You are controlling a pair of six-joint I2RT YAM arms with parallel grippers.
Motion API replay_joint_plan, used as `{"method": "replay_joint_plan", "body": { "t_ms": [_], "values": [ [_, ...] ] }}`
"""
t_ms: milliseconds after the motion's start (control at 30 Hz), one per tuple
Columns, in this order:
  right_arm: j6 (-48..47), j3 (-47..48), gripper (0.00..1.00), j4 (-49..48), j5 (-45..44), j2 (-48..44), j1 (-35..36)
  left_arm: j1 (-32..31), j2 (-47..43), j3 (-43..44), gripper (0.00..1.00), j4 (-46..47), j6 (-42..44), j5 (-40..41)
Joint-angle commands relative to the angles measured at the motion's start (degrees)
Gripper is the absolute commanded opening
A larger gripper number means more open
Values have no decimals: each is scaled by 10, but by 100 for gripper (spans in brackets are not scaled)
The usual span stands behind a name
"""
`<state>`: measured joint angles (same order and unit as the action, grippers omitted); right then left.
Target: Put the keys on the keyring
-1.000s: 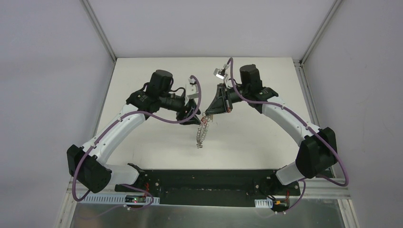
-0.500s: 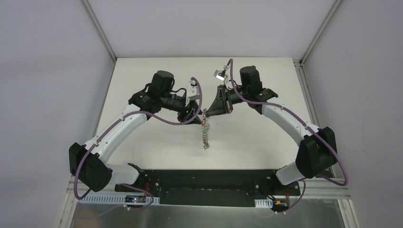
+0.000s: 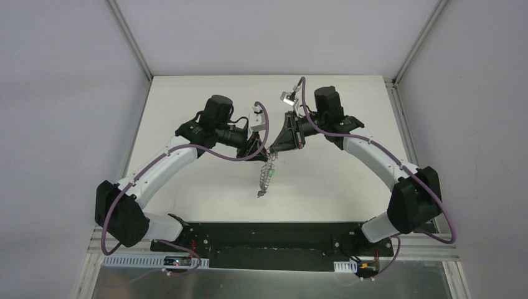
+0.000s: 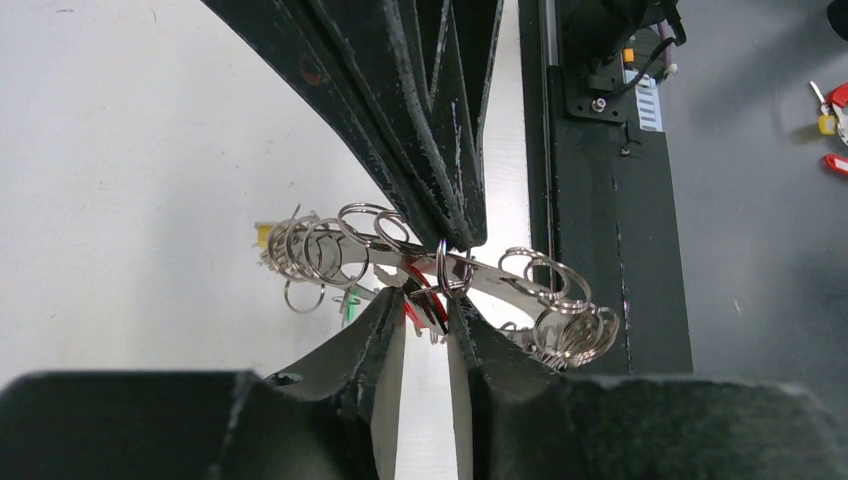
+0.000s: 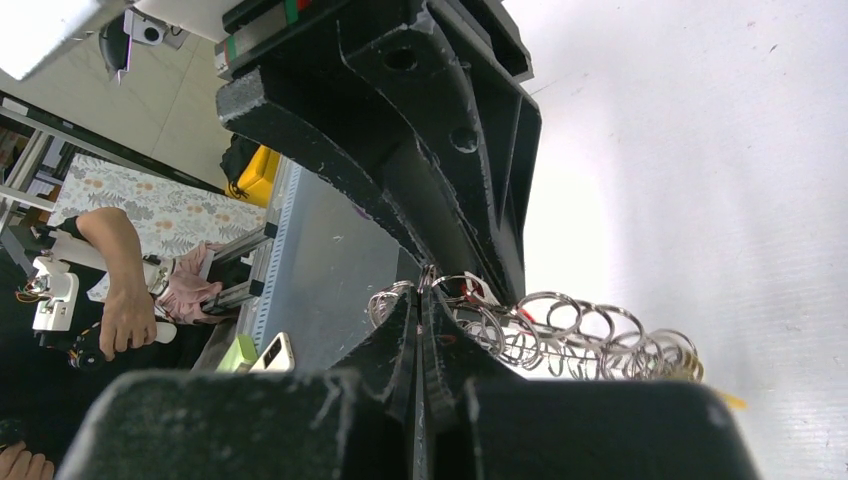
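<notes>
The keyring (image 3: 264, 177) hangs above the table between the two grippers, its chain-like strip of small wire rings dangling toward the near edge. My right gripper (image 3: 273, 151) is shut on its upper end, fingers pressed together in the right wrist view (image 5: 420, 300). My left gripper (image 3: 264, 151) meets it from the left. In the left wrist view its jaws (image 4: 427, 305) stand narrow around a red key (image 4: 422, 295) just under the keyring strip (image 4: 500, 278). A green key (image 4: 350, 305) and a yellow key (image 4: 263, 233) hang from the strip farther along.
The white table (image 3: 205, 180) lies below, with the black base rail (image 3: 268, 240) at its near edge. Grey enclosure walls stand left and right. Small red and yellow items (image 4: 835, 110) lie on the dark floor beyond the rail.
The left arm has moved right until its fingertips meet the right gripper, and its jaws have narrowed. The hanging keyring has swung a little. The right arm holds still.
</notes>
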<state>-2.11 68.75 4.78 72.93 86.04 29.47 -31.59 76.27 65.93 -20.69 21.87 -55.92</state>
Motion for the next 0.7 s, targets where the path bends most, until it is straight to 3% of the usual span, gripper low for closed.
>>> {"method": "replay_joint_plan", "body": {
  "t_ms": [0, 267, 667],
  "values": [
    [5, 16, 0, -31, 15, -9, -3, -10, 5, -5, 19, 31, -19, -28],
    [5, 14, 0, -33, -1, -11, -2, -13, 6, -10, 0, 62, -61, -40],
    [8, -4, 0, -45, -19, -20, -2, -20, 7, -17, 0, 106, -113, -47]
  ]
}}
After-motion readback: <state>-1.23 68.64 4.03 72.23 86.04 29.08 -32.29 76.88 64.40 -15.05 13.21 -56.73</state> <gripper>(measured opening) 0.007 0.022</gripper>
